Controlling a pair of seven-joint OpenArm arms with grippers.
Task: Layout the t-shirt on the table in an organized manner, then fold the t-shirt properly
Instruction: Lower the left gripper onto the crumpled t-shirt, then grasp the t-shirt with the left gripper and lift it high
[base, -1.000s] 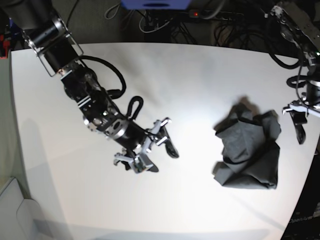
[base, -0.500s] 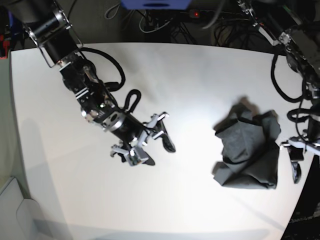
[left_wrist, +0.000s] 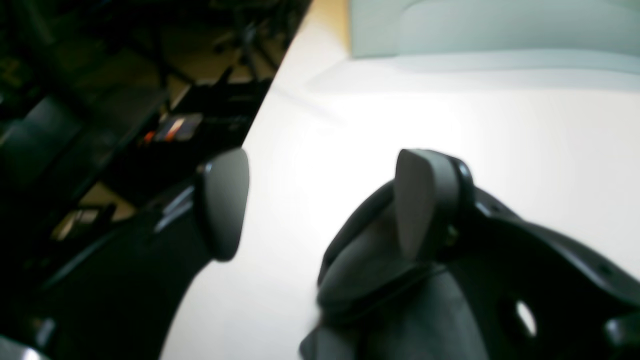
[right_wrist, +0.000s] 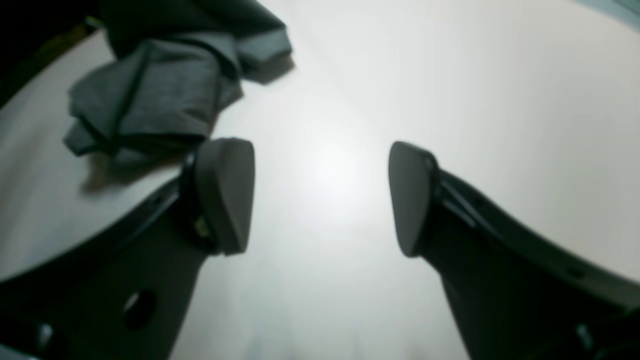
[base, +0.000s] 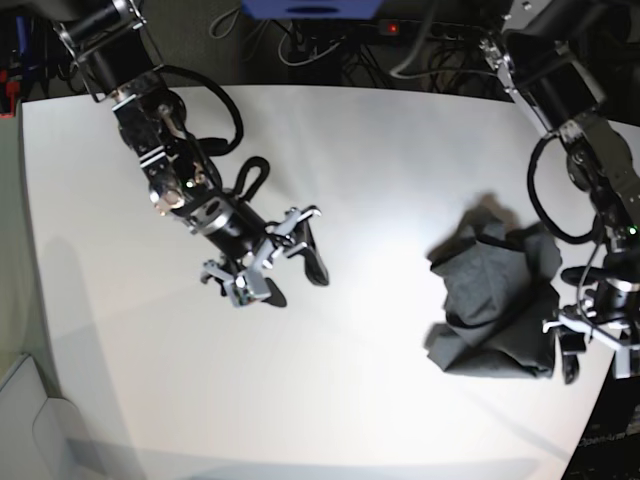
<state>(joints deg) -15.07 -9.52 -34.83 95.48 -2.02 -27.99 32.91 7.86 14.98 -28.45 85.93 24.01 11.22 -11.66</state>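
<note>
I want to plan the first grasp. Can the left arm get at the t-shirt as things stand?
Probably yes. The left gripper hangs with open jaws at the crumpled t-shirt's near corner by the table edge, and nothing stands between them.

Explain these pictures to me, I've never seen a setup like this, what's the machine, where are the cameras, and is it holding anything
This is a robot with two arms working over a white table. One picture looks down from above; the other two come from small cameras on each wrist, looking out between that arm's two fingers.

In the overhead view, the right gripper hovers over the middle of the table, its jaws open with nothing between them. Its wrist camera shows bare table between the pads, with the t-shirt off to one side.

The only thing lying on the table is that dark grey t-shirt, crumpled in a heap near the table's edge, not yet laid out.

The left gripper sits at the heap's outer edge. Its jaws are open too; one finger is right by the cloth, but nothing is gripped.
</note>
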